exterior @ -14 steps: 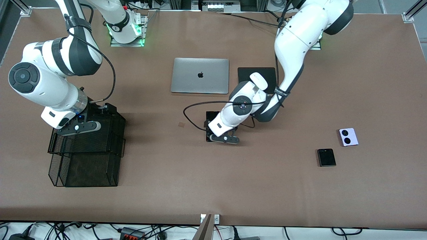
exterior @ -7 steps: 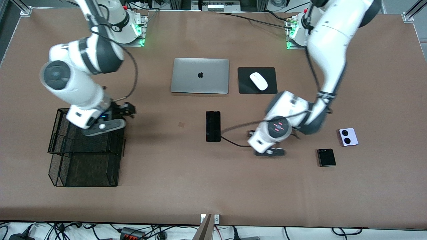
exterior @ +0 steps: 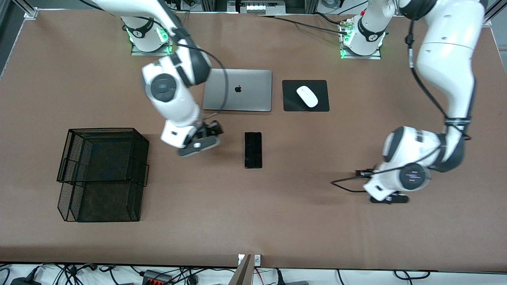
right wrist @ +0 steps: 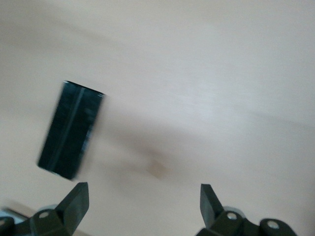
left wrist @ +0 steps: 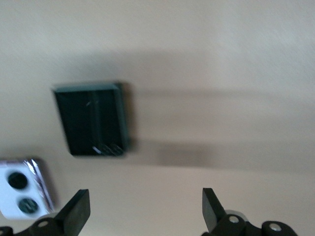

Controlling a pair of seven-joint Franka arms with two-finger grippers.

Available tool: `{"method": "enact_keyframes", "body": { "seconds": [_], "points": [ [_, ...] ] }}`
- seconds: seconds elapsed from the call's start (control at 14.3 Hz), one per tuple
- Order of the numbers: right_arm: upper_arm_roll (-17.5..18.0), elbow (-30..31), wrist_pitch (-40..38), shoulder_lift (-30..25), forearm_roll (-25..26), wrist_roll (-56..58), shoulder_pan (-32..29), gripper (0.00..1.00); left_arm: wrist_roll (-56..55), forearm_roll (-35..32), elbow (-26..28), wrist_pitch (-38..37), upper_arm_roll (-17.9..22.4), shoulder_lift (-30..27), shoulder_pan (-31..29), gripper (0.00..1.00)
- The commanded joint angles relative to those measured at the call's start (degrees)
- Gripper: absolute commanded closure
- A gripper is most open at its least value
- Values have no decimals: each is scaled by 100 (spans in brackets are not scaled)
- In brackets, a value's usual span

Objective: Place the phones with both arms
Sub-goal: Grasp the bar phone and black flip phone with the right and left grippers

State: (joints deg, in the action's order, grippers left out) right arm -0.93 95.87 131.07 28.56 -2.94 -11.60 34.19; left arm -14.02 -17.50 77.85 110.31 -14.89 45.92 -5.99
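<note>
A long black slab phone [exterior: 253,150] [right wrist: 71,130] lies flat at mid-table. My right gripper [exterior: 205,137] [right wrist: 144,206] hangs open and empty over bare table beside it, toward the right arm's end. In the left wrist view a squarish black flip phone [left wrist: 92,119] and a lavender-white flip phone [left wrist: 22,189] with two black circles lie on the table. My left gripper [exterior: 376,183] [left wrist: 146,211] hovers open over the table next to them, holding nothing. In the front view the left arm's hand hides both flip phones.
A black wire-mesh tray stack [exterior: 103,174] stands toward the right arm's end. A closed silver laptop [exterior: 237,90] and a white mouse [exterior: 307,96] on a black pad [exterior: 291,105] lie nearer the bases. A small brown mark [exterior: 215,148] sits on the table.
The right arm swung from over the mesh tray to beside the slab phone. The left arm swept from over the slab phone to the two flip phones. Both grippers stayed open.
</note>
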Motion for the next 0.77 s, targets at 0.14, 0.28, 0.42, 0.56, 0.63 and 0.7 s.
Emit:
{"method": "enact_keyframes", "body": {
  "seconds": [0.14, 0.28, 0.42, 0.56, 0.63, 0.7],
  "points": [
    [-65, -1078, 428, 1247, -31, -1053, 492, 0, 584, -122, 108, 1156, -14, 251, -473, 0],
    [-66, -1211, 830, 1555, -22, -1519, 667, 0, 637, -157, 117, 1318, 92, 382, -482, 0],
    [-66, -1360, 1253, 1889, -22, -1723, 738, 0, 628, -157, 117, 1327, 92, 453, -473, 0],
    [-66, -1544, 1421, 2188, -22, -1880, 826, 0, 715, -166, 117, 1431, 101, 514, -534, 0],
    [-66, -1615, 1526, 2294, -22, -2038, 835, 0, 733, -166, 125, 1484, 101, 549, -552, 0],
    [-92, -1668, 1614, 2390, -13, -2135, 905, 0, 742, -157, 125, 1511, 101, 567, -561, 0]
  ]
}}
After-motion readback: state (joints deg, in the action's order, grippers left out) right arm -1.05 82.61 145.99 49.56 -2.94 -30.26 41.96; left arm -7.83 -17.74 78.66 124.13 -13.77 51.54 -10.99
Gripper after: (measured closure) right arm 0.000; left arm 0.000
